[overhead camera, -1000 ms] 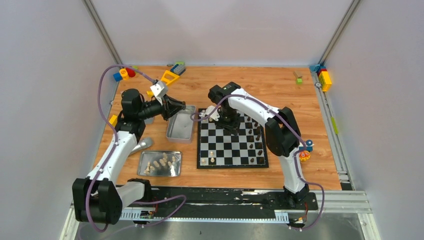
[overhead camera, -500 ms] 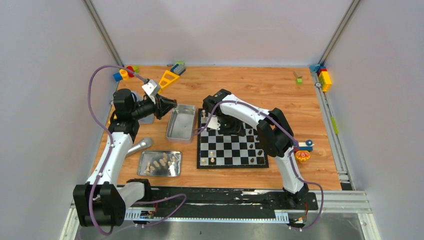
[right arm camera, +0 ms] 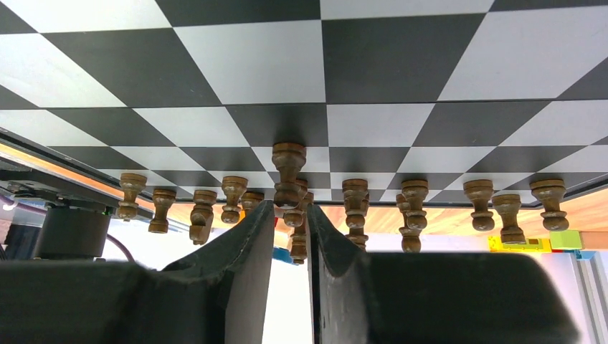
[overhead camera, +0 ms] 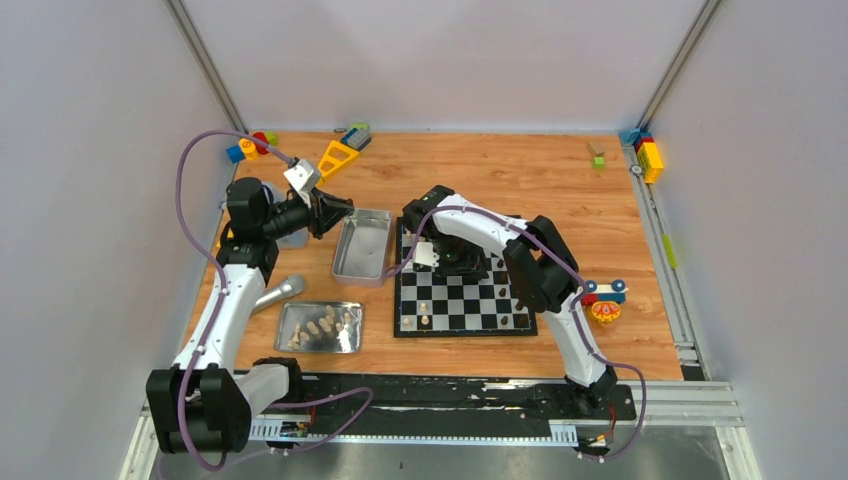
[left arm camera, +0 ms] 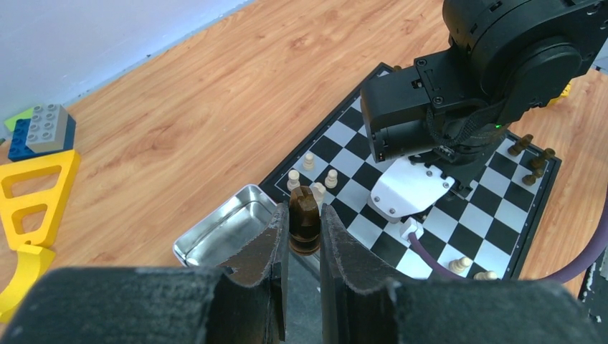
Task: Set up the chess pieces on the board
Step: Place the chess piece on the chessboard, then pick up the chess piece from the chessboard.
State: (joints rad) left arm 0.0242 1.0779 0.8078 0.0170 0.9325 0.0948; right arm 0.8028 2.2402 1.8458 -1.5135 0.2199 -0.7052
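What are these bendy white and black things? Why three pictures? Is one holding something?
They are two robot arms, left and right, each with a two-finger gripper, setting up chess. One picture looks down from above; two come from wrist cameras. On the wooden table lie a black-and-white chessboard, an empty metal tray, a second tray of pale cream chess pieces and colourful toy blocks. The left gripper pinches a dark brown chess piece. The right gripper is at another dark brown piece on the board; whether it grips, I cannot tell.
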